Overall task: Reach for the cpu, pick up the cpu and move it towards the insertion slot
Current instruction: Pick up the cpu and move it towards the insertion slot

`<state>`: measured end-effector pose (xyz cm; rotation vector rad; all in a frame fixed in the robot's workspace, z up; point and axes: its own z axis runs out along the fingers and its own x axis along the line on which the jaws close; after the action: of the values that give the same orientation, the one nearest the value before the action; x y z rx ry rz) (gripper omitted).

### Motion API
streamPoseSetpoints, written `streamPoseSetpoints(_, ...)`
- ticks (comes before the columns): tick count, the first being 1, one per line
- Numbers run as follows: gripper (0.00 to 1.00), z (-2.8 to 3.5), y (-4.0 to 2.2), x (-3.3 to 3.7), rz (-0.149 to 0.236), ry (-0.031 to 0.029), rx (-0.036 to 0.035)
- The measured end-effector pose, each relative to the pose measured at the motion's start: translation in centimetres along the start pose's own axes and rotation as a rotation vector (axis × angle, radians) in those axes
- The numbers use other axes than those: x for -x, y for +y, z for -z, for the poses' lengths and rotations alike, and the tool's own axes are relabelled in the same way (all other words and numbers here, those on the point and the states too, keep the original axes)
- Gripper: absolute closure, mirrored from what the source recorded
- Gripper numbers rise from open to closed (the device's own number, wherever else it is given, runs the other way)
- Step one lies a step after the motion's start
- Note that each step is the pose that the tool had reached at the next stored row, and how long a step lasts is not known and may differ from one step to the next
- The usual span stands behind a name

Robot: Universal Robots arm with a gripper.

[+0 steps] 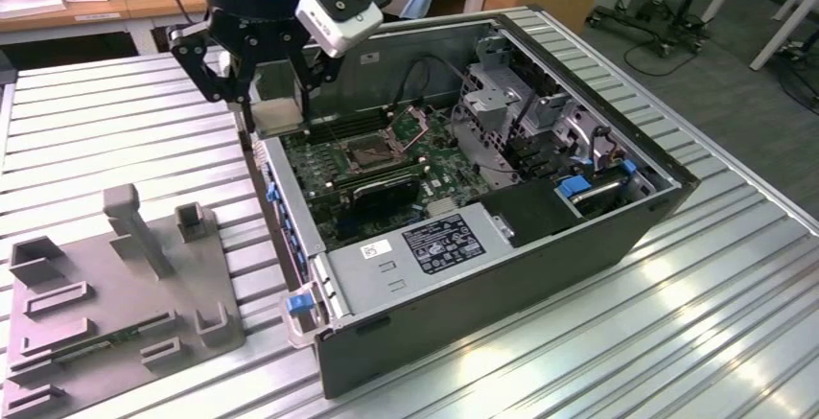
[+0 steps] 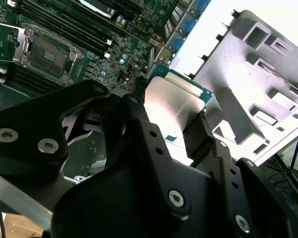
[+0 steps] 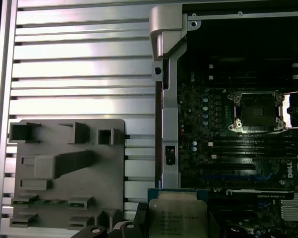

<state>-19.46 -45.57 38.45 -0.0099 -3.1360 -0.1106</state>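
My gripper [image 1: 275, 104] is shut on the cpu [image 1: 278, 113], a small square chip with a silvery face and green rim. It hangs in the air over the open computer case's wall at the exterior view's left. Black fingers [image 2: 139, 96] clamp the cpu [image 2: 171, 106] by two opposite edges in the second wrist view. The cpu [image 3: 179, 215] also shows in the first wrist view, just beside the case wall. The insertion slot [image 1: 371, 155], a dark square socket with a shiny frame, lies open on the green board [image 3: 258, 111], a short way from the chip [image 2: 47, 52].
The grey tray [image 1: 115, 294] with upright pegs lies on the slatted metal table at the exterior view's left, a green memory stick [image 1: 109, 342] in it. The case [image 1: 512, 237] holds drive cages, cables and a grey power supply. Long black memory slots [image 3: 248, 146] run beside the socket.
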Motion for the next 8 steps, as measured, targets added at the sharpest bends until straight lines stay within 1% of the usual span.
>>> streamPoseSetpoints(8,0.45,0.0,0.01,0.82,0.0,0.0,0.0)
